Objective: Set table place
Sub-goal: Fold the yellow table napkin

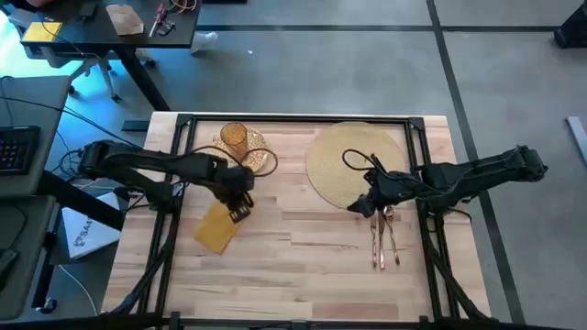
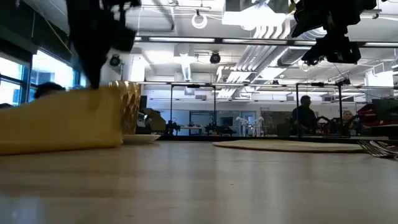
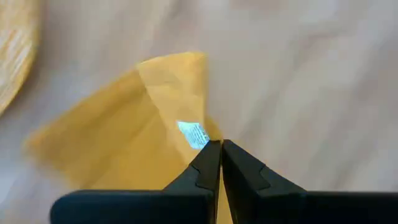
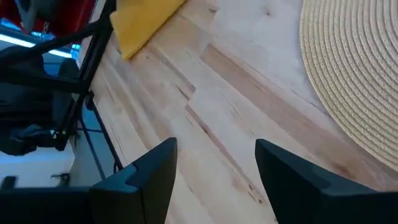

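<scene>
Taking the round woven placemat (image 1: 356, 165) as the marker, the napkin (image 1: 217, 226) lies farthest off to its left, a folded yellow cloth partly raised off the table (image 1: 303, 266), nearer the front edge. The left gripper (image 1: 240, 209) hangs right over the napkin's upper corner; its fingers are pressed together, tips meeting at the cloth's edge beside a small white label (image 3: 195, 134), and whether they pinch any fabric I cannot tell. Closer to the mat, on its left and toward the back, the amber glass (image 1: 233, 138) stands on the gold plate (image 1: 260, 158), both off the mat, so the setting is hardly begun. The right gripper (image 1: 365, 203) sits at the mat's front rim with its fingers spread and nothing between them, probably poised for the cutlery (image 1: 384, 240), which lies on the bare wood just in front of the mat.
</scene>
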`<state>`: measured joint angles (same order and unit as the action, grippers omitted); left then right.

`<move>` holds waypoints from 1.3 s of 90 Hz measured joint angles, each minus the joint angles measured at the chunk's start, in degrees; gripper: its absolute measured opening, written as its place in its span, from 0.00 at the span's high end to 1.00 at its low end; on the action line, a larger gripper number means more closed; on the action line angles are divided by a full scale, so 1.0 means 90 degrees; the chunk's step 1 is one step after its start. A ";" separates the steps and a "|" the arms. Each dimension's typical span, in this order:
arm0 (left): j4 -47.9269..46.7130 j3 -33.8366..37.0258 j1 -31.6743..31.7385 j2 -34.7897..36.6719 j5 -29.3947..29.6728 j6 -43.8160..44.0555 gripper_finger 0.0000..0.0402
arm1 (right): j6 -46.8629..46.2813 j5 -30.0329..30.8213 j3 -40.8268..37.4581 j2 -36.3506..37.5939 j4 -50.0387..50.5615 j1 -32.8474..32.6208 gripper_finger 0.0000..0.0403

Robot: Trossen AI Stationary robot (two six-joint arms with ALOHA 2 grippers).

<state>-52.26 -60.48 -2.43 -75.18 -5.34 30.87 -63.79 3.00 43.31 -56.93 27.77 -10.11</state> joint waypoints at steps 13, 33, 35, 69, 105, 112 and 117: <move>-0.0027 -0.1266 -0.0130 0.0000 -0.0001 -0.0156 1.00 | 0.0936 0.0000 0.0000 0.0000 -0.0622 0.0000 0.49; -0.0104 -0.2849 -0.0108 -0.0243 0.0400 -0.0640 1.00 | 0.2495 0.0026 0.0000 0.0000 -0.2002 0.0154 0.49; -0.0104 -0.2866 -0.0102 -0.0262 0.0467 -0.0659 1.00 | 0.2534 0.0031 0.0000 0.0000 -0.2021 0.0193 0.49; -0.0839 -0.2845 -0.0558 -0.2125 0.0121 -0.1665 0.85 | 0.2645 0.0037 0.0000 0.0000 -0.1850 0.0415 0.49; -0.0734 -0.2842 -0.0462 -0.4939 -0.0221 -0.1406 0.46 | 0.2710 -0.0358 -0.0002 0.0000 -0.1443 0.0418 0.49; -0.0917 -0.2874 -0.0470 -0.5255 -0.0005 -0.0993 0.46 | 0.2713 -0.0588 -0.0002 0.0000 -0.1410 0.0418 0.49; -0.1095 -0.2885 -0.0515 -0.5383 0.0204 -0.0764 0.48 | 0.2713 -0.0764 -0.0002 0.0000 -0.1396 0.0415 0.49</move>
<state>-62.11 -86.44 -7.07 -123.63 -3.50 23.99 -39.38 -3.88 43.29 -56.93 15.20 -6.37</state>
